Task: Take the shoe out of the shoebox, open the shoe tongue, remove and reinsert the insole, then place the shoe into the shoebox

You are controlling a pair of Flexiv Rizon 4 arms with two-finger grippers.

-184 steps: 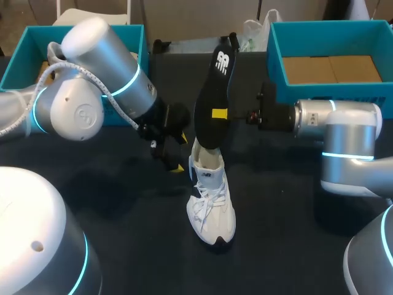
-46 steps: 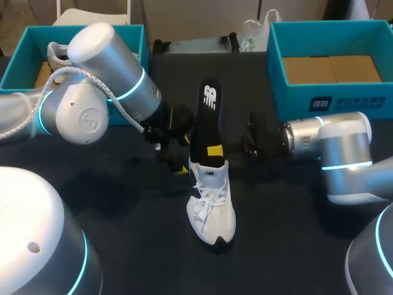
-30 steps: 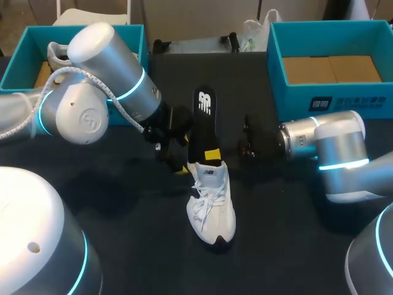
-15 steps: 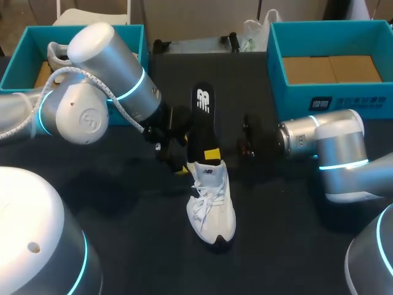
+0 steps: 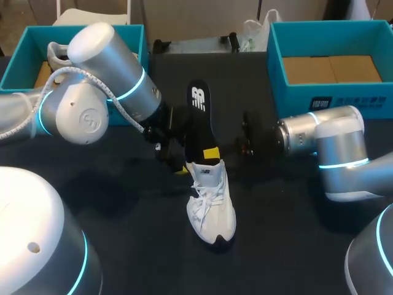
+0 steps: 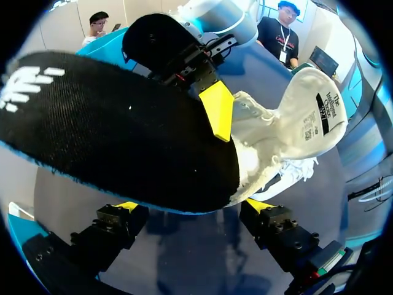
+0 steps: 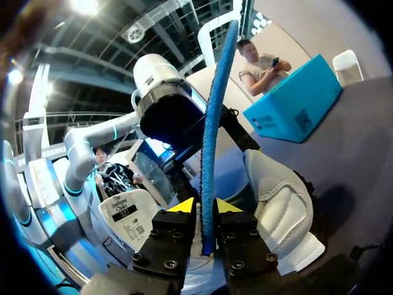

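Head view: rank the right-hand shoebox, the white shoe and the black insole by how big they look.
1. right-hand shoebox, clearly the largest.
2. white shoe.
3. black insole, narrower than the shoe. Its lower end meets the shoe's opening, so part of it may be hidden.

Head view: above, behind, looking down. Wrist views: close, opposite sides of shared insole (image 6: 116, 129).
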